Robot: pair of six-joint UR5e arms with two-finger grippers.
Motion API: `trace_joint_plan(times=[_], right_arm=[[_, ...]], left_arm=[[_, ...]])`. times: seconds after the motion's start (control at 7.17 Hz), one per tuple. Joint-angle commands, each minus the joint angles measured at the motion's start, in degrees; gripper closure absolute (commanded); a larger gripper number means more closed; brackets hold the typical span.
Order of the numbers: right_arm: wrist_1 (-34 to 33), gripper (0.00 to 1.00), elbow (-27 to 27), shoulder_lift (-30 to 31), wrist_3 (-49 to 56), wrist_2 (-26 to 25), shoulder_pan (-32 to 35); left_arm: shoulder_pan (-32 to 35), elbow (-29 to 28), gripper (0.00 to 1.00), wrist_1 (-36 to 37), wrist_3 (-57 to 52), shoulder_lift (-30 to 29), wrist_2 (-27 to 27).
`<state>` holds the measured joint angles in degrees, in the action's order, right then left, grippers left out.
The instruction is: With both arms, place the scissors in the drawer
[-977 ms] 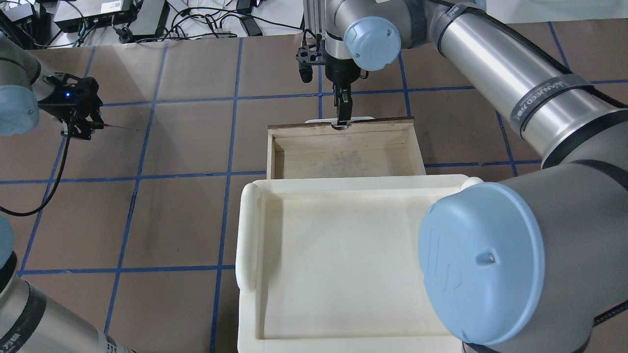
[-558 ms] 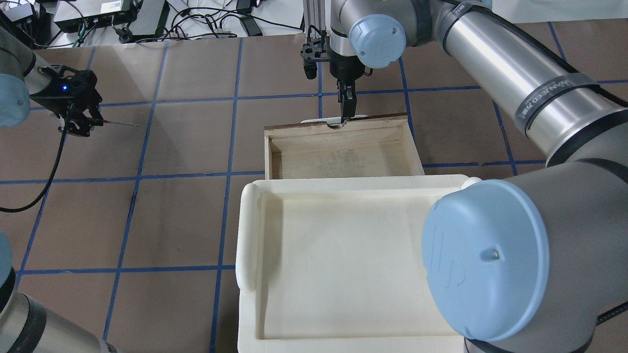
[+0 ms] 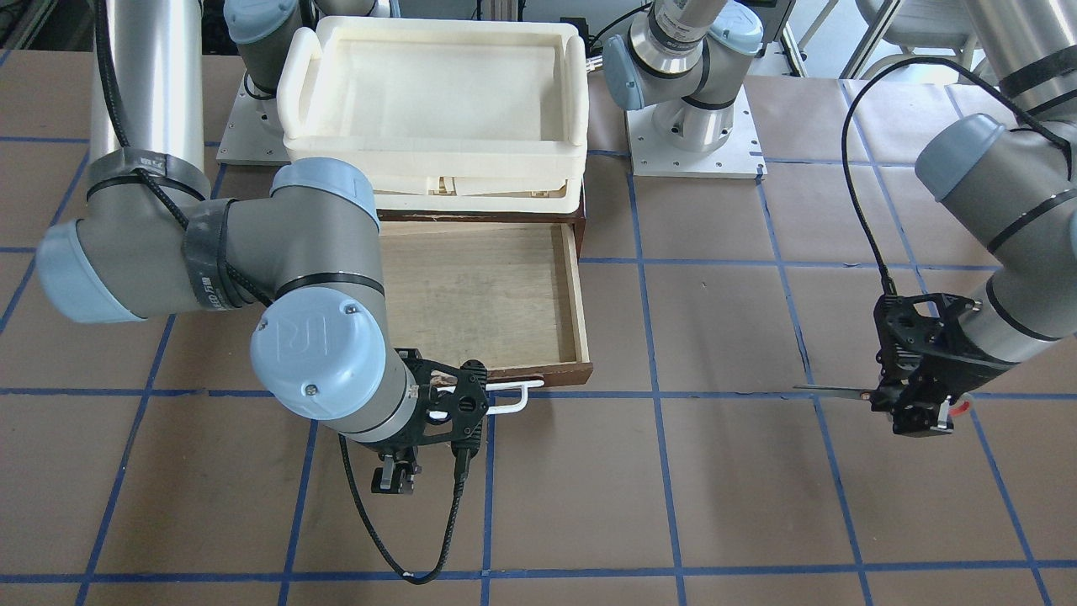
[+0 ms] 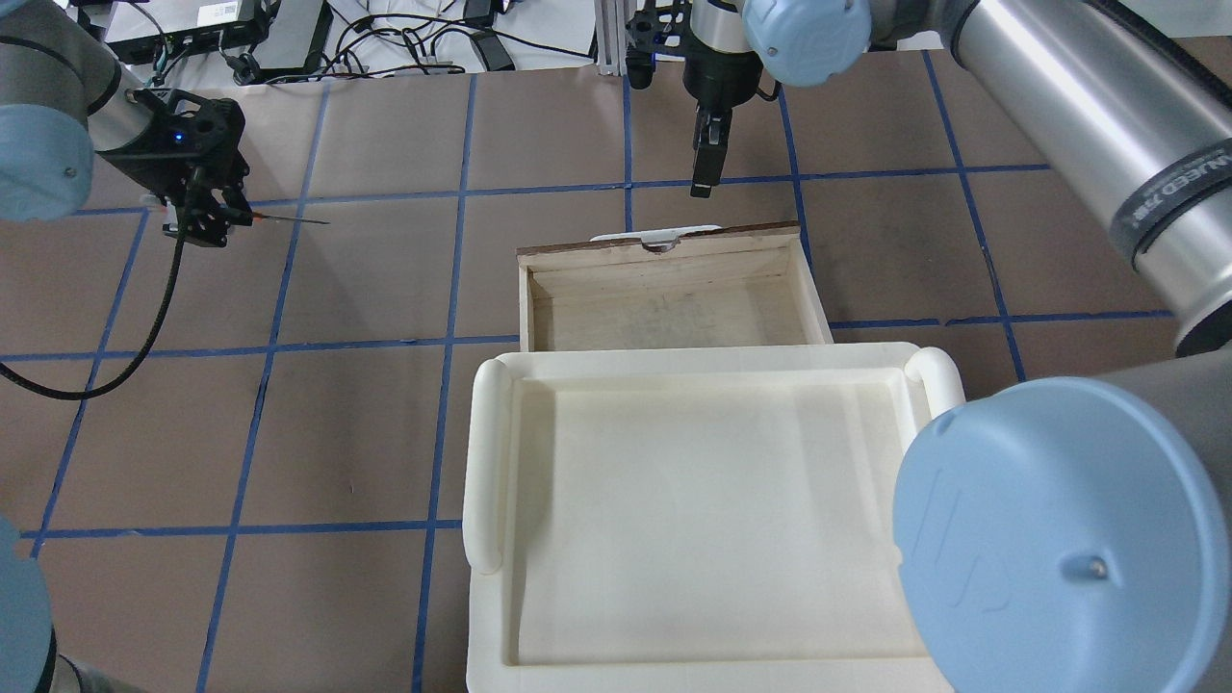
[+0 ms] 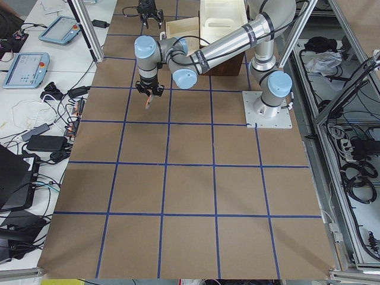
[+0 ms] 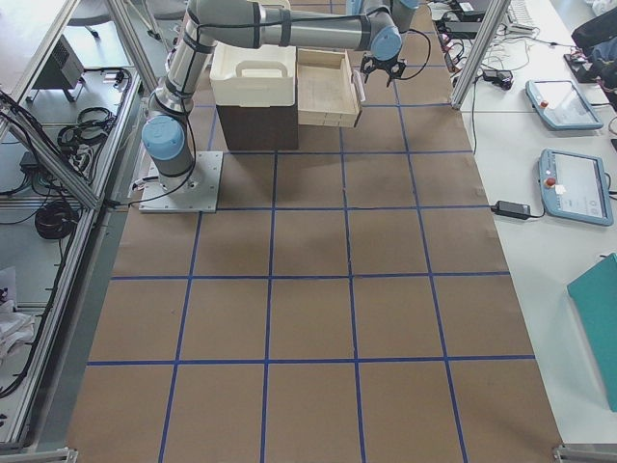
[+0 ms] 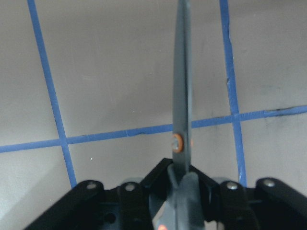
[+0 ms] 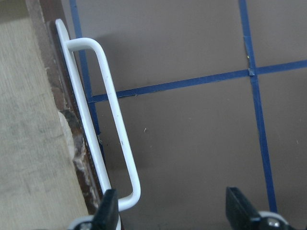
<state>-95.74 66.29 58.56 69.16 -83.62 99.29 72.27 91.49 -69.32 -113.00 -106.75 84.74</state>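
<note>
My left gripper (image 4: 197,210) is shut on the scissors (image 4: 289,220) and holds them above the table, far to the left of the drawer. The slim blades point right toward the drawer. In the left wrist view the blades (image 7: 180,96) run straight ahead from the shut fingers. The drawer (image 4: 659,252) stands pulled open, its pale plywood inside bare. My right gripper (image 4: 705,171) is open and empty, just beyond the drawer's white bar handle (image 4: 654,234) and apart from it. In the right wrist view the handle (image 8: 115,120) lies left of the open fingers (image 8: 109,211).
A cream-white plastic tray (image 4: 486,462) sits on top of the brown cabinet, behind the open drawer. Cables and electronics (image 4: 192,29) lie along the far table edge. Brown table (image 4: 366,433) with blue tape lines surrounds the cabinet.
My right gripper has let go of the white handle and drawn up and away from the drawer. My left gripper has moved right and farther out with the scissors.
</note>
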Motion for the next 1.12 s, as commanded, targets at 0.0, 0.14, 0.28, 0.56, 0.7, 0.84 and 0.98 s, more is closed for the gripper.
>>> trace_joint_plan(times=[0.0,0.14,0.28,0.56,0.7,0.84,0.98], right_arm=[[0.55,0.00,5.56,8.63,-8.04,-0.49,-3.47],[1.07,0.00,11.00,15.11,-13.73,-1.45,-6.02],[1.25,0.00,16.36,21.10,-17.36,-1.63,-8.04],[4.31,0.00,22.37,29.65,-32.76,-2.59,-9.55],[8.24,0.00,22.56,31.51,-42.78,-4.86,-9.47],[12.55,0.00,22.74,33.01,-51.84,-4.71,-9.38],[12.94,0.00,22.83,33.02,-55.50,-4.71,-9.38]], left_arm=[[8.72,-0.26,0.84,-2.91,17.72,3.72,-0.19],[14.42,-1.31,0.84,-4.32,28.17,5.05,-0.11],[19.87,-1.49,0.84,-4.16,34.54,5.67,-0.19],[30.50,-1.49,0.84,-2.94,50.70,5.85,-0.46],[35.87,-1.49,0.84,-1.80,54.61,5.24,0.24],[37.84,-1.23,0.84,-0.83,58.73,4.54,0.07],[38.38,-0.53,0.83,0.40,61.13,3.49,-0.19]])
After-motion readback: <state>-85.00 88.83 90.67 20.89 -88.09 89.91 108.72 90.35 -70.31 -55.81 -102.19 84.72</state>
